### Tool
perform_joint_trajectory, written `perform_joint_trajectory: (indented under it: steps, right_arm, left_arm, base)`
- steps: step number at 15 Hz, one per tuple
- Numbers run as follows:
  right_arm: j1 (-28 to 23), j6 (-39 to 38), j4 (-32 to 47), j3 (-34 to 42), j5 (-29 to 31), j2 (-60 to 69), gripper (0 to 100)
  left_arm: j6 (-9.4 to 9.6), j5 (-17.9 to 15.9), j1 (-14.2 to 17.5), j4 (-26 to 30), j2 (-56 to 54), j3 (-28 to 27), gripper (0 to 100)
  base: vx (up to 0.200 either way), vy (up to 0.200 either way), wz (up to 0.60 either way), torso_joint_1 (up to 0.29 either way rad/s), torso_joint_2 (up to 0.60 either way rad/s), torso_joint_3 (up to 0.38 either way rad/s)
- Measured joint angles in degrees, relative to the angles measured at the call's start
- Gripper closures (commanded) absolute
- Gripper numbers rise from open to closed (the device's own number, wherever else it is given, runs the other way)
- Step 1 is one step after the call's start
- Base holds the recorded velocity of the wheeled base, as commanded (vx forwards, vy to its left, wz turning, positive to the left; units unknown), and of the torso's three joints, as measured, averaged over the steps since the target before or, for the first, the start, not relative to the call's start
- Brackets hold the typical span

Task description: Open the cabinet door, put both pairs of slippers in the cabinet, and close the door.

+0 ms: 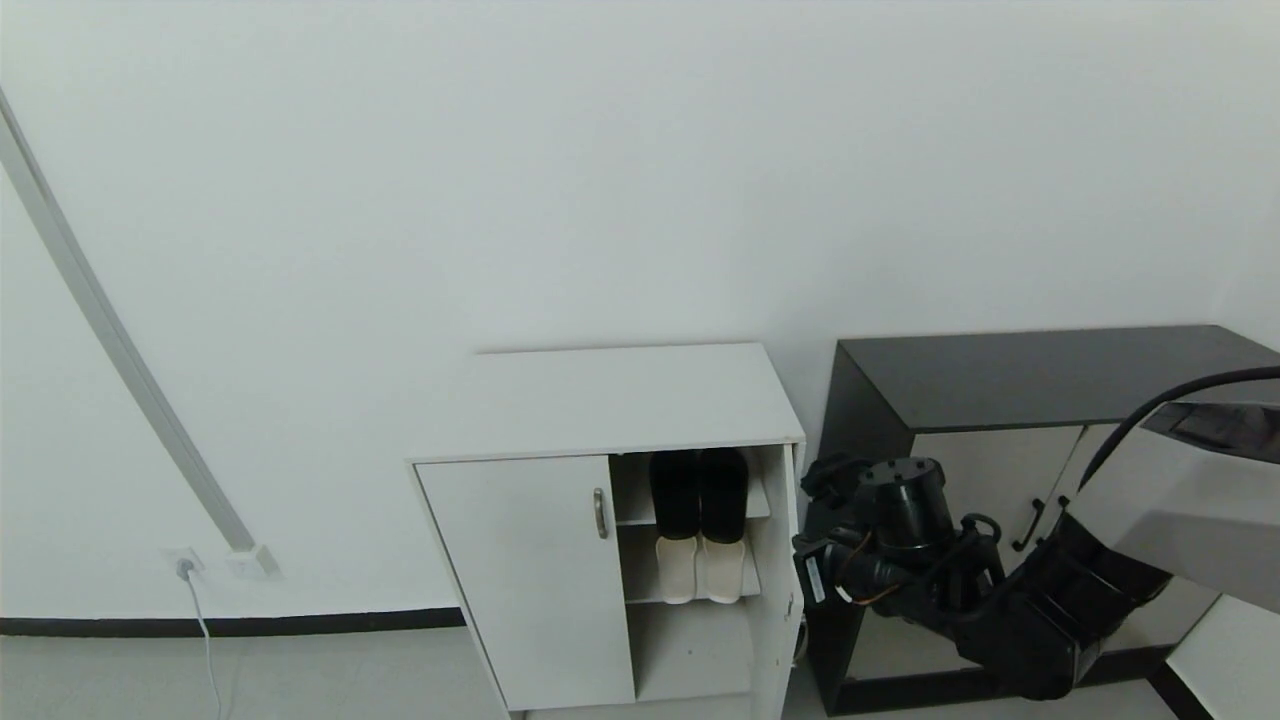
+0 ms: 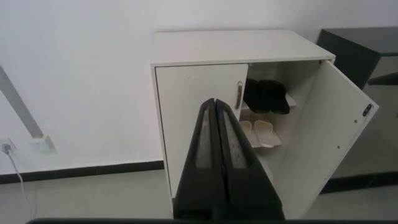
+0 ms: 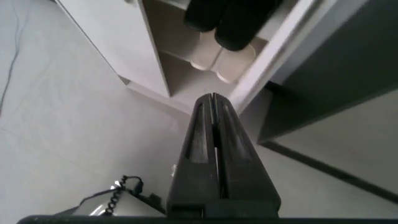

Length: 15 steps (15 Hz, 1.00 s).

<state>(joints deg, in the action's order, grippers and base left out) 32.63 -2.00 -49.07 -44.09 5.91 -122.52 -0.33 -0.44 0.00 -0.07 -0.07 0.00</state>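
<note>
The white cabinet has its left door closed and its right door swung open. A black pair of slippers lies on the upper shelf and a cream pair on the shelf below. Both pairs also show in the right wrist view, black slippers above cream slippers. My left gripper is shut on nothing, held back from the cabinet front. My right gripper is shut and empty, low near the open door's edge. My right arm sits just right of that door.
A black-topped sideboard stands close on the cabinet's right, behind my right arm. A wall socket with a cable is low on the left wall. Grey floor spreads before the cabinet.
</note>
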Motion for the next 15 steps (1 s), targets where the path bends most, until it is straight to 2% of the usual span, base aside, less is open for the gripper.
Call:
perform_joint_trajectory:
  steps: [4, 12, 15]
  right_arm:
    - [-2.16, 2.49, 1.67, 0.29, 0.07, -0.55, 100]
    - [-2.12, 3.41, 1.30, -3.72, 0.02, -7.28, 100]
    - [0.27, -2.43, -2.46, -5.79, -1.46, -8.58, 100]
  left_arm:
    - [0.00, 0.00, 0.00, 0.00, 0.00, 0.00, 100]
    - [0.01, 0.00, 0.00, 0.00, 0.00, 0.00, 100]
    - [0.00, 0.00, 0.00, 0.00, 0.00, 0.00, 100]
  base:
    - [0.000, 0.000, 0.00, 0.000, 0.00, 0.000]
    - [0.000, 0.000, 0.00, 0.000, 0.00, 0.000]
    - [0.000, 0.000, 0.00, 0.000, 0.00, 0.000]
